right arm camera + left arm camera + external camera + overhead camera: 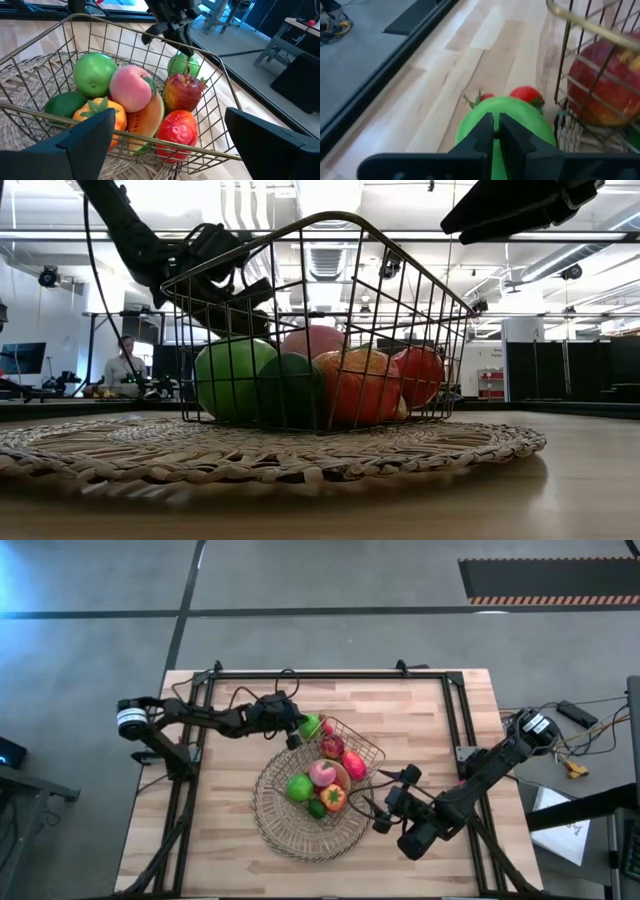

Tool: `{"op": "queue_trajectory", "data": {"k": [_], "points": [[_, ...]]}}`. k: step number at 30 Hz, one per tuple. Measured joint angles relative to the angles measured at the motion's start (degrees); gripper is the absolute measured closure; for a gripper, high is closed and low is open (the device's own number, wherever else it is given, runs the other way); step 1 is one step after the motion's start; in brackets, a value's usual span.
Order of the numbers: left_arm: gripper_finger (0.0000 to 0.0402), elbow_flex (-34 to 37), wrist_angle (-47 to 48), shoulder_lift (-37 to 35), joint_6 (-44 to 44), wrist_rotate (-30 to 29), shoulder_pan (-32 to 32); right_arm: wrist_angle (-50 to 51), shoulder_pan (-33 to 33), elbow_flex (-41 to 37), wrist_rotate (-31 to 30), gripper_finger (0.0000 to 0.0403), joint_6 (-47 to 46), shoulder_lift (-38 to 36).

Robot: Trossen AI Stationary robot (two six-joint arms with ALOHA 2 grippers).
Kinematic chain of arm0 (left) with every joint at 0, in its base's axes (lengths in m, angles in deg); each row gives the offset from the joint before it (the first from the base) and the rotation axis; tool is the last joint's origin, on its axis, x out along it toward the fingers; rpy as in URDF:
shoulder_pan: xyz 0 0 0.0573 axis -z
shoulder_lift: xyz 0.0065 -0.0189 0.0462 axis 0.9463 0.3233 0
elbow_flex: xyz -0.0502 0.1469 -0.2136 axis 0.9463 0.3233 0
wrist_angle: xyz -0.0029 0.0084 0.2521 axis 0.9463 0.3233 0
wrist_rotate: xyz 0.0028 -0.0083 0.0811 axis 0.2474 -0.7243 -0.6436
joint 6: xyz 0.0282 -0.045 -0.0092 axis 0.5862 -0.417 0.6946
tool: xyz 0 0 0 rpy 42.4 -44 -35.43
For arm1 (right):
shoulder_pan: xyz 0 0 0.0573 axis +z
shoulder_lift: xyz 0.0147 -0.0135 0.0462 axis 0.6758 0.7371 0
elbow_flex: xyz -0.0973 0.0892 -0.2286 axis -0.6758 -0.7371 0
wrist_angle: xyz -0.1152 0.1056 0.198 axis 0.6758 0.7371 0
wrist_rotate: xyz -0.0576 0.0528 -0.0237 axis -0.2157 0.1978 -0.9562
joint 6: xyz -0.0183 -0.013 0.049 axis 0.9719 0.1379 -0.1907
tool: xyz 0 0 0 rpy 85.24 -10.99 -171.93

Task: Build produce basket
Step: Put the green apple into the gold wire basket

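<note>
The wire basket (372, 748) stands on the round woven mat (275, 825). It holds a green apple (95, 72), a pink peach (130, 87), a lime (62, 105), a watermelon slice (150, 117), a red apple (182, 92) and other red and orange fruits. My left gripper (297, 732) is shut on a second green apple (310, 725) just outside the basket's far left corner. My right gripper (385, 802) is open and empty at the basket's near right side, its fingers wide apart in the right wrist view (169, 120). My left gripper pinches the top of the green apple (495, 134) between its two nearly closed fingers, which come from above and slant down. The right wrist view shows the fingertips (186, 49) on the apple's top (184, 62). Whether the apple is clear of the table I cannot tell.
Two small strawberries (525, 95) lie on the bare wood beyond the held apple, beside the basket wall (565, 55). Black frame rails (455, 720) run along the table's sides and far edge. A person (125, 365) sits far behind the table.
</note>
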Motion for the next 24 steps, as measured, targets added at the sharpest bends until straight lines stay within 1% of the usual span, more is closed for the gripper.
{"op": "queue_trajectory", "data": {"k": [6,9,12,14,16,19,22,24], "points": [[0.04,-0.61,-0.04,-3.47,0.35,-1.33,0.0,0.0,0.91,0.0,0.01,0.0036,0.02,0.0],[0.04,-0.59,0.6,-7.43,0.35,-2.53,0.12,0.0,1.5,0.0,-0.01,0.0036,0.02,0.0],[0.0401,-1.55,5.06,-12.41,0.35,-4.85,0.41,0.01,2.1,0.0,-0.03,0.0035,0.0,0.0],[0.0401,-2.04,6.34,-15.87,0.17,-5.38,1.11,0.0,2.47,0.0,-0.17,0.0035,0.02,0.0],[0.0401,-2.17,6.39,-19.21,-0.12,-5.17,2.75,0.0,2.95,0.0,-1.3,0.0035,-0.02,0.0],[0.0401,-2.63,6.2,-22.35,-0.27,-2.35,6.51,-0.01,3.57,0.0,-3.87,0.0035,-0.02,0.0],[0.0401,-3.43,6.24,-22.78,-0.77,-0.85,11.41,-0.04,4.03,0.0,-6.26,0.0035,-0.02,0.0],[0.0401,-4.18,5.26,-21.28,-2.05,-0.81,14.64,-0.08,4.27,0.0,-7.48,0.0035,-0.02,0.0]]}}
